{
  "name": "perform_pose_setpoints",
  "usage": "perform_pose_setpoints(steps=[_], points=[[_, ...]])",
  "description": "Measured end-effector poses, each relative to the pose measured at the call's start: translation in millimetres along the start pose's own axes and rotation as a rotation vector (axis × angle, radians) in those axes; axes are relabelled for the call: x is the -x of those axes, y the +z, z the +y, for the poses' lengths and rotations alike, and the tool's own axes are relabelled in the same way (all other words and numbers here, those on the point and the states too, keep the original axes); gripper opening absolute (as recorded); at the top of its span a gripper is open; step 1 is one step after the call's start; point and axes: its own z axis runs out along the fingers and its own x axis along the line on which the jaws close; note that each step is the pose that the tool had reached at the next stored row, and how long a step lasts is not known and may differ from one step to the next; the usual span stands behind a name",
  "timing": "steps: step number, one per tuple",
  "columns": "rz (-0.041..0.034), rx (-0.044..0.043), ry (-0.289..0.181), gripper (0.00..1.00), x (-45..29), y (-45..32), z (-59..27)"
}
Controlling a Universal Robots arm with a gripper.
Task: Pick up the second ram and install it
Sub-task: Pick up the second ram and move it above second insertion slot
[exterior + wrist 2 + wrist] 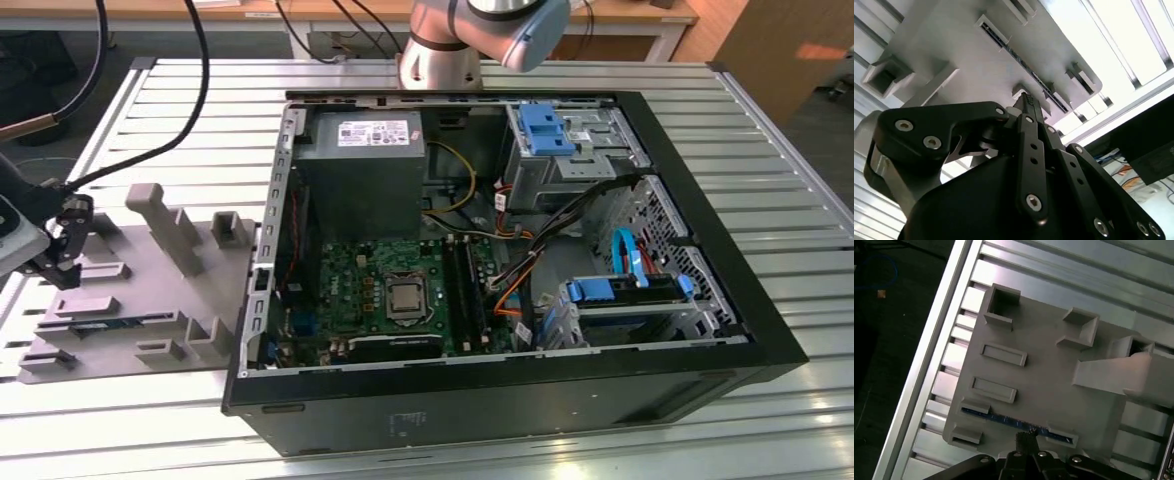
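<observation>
The second ram [999, 418] is a slim blue stick standing on edge in a long slot of the grey fixture plate [1039, 360]. In the exterior view the second ram [114, 325] lies near the front of that plate [160, 300], at the exterior view's left. My gripper [60, 272] hangs over the plate's left part, a little above it. Its black fingers come together at a toothed tip in both wrist views, shut on nothing [1027, 101] [1026, 436]. The tip is close above the ram's slot [1021, 62], about midway along the stick.
An open black computer case [694, 240] lies on the slatted metal table [787, 150], right of the plate. A green motherboard [367, 290] with long black slot strips [463, 290] sits inside. The plate carries raised blocks and a tall post [167, 225]. Black cables [200, 90] hang at the back left.
</observation>
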Motion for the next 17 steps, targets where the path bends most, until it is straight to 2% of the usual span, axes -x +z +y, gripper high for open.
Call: perform_pose_setpoints(steps=[17], points=[[0.0126,0.0074,-0.310,0.11,-0.1,2.5,-0.1]])
